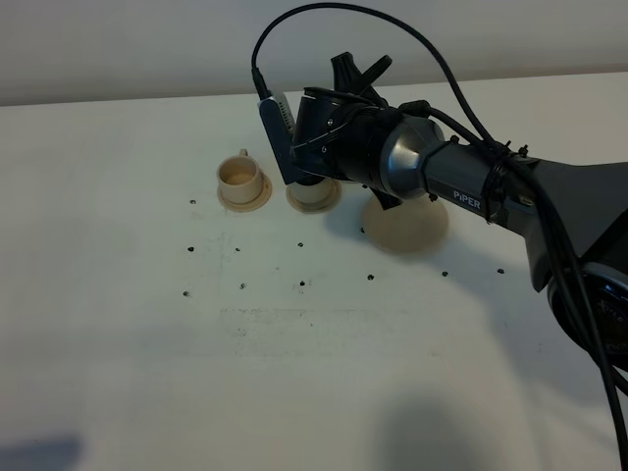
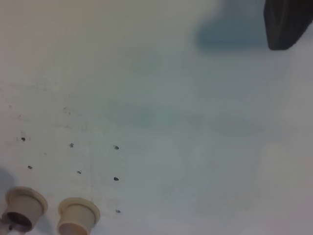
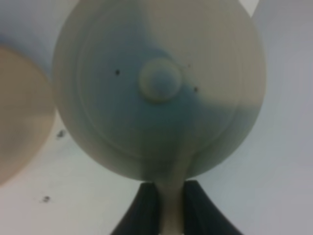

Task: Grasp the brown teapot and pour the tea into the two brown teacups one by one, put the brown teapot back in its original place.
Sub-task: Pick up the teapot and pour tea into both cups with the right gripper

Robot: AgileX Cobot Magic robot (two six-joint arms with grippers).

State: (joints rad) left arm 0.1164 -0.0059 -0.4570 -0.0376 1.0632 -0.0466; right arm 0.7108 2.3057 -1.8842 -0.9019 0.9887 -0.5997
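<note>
The brown teapot fills the right wrist view, seen from above its knobbed lid. My right gripper is shut on its loop handle. In the exterior high view my right arm reaches across the middle and hides the teapot, hovering over the right teacup. The left teacup stands uncovered on its small saucer. The wide saucer, the original place, lies bare beside the arm. The left wrist view shows both teacups at a distance. My left gripper does not show clearly.
Small dark specks dot the white table in front of the cups. The right arm's black cable loops above the wrist. A dark block sits at one corner of the left wrist view.
</note>
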